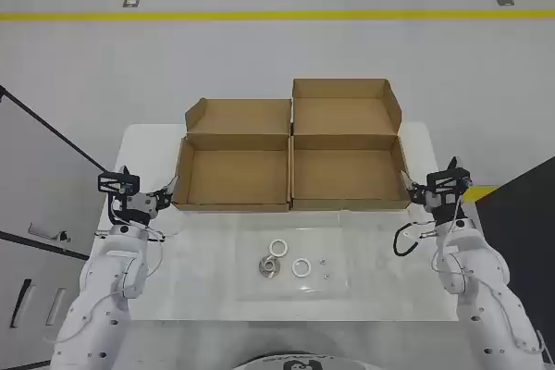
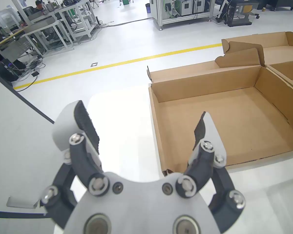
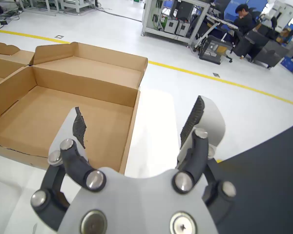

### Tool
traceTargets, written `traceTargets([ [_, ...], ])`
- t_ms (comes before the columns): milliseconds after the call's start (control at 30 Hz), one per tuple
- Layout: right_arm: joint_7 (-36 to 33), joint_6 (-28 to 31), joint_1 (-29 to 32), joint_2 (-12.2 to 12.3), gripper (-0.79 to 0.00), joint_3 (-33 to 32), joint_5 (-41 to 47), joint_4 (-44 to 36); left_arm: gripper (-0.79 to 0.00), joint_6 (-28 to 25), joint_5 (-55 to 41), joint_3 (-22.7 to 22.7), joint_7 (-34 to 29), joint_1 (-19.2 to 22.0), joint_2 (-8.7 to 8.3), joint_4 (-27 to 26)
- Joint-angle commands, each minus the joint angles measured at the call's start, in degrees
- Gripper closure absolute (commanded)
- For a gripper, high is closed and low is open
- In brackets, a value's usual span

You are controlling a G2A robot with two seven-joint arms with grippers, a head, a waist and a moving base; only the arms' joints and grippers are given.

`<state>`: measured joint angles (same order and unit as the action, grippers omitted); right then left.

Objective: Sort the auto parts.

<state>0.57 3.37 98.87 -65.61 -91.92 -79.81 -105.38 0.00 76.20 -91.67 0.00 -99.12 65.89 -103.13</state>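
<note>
The auto parts sit close together at lower centre of the top view: an upper white ring (image 1: 273, 248), a lower white ring (image 1: 294, 269), a metal hub (image 1: 269, 267) and two tiny fasteners (image 1: 322, 262) on the counter (image 1: 203, 277). The left hand (image 2: 142, 110) and right hand (image 3: 138, 103) gape wide and empty beside the cardboard boxes (image 1: 233, 176). Pinching one thin, flat ring may knock its neighbour or slip off.

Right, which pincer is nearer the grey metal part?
Left. The left pincer is left of the metal part, beside the left box; the right pincer is farther off on its right, beside the right box.
</note>
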Motion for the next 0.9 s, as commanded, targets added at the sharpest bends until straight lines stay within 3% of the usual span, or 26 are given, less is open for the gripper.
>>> traceTargets([
  [0,-0.9,3.5,0.0,0.3,-0.785,-0.6,-1.3,-2.3,-0.785,0.0,0.0,0.0,0.0,0.0,0.00,0.0],
  [500,-22.2,36.4,-3.9,2.5,-0.785,-0.5,-2.1,-16.1,-0.785,0.0,0.0,0.0,0.0,0.0,0.00,0.0],
  [867,-36.2,48.3,-8.8,3.6,-0.785,3.0,2.2,-18.0,-0.785,0.0,0.0,0.0,0.0,0.0,0.00,0.0],
])
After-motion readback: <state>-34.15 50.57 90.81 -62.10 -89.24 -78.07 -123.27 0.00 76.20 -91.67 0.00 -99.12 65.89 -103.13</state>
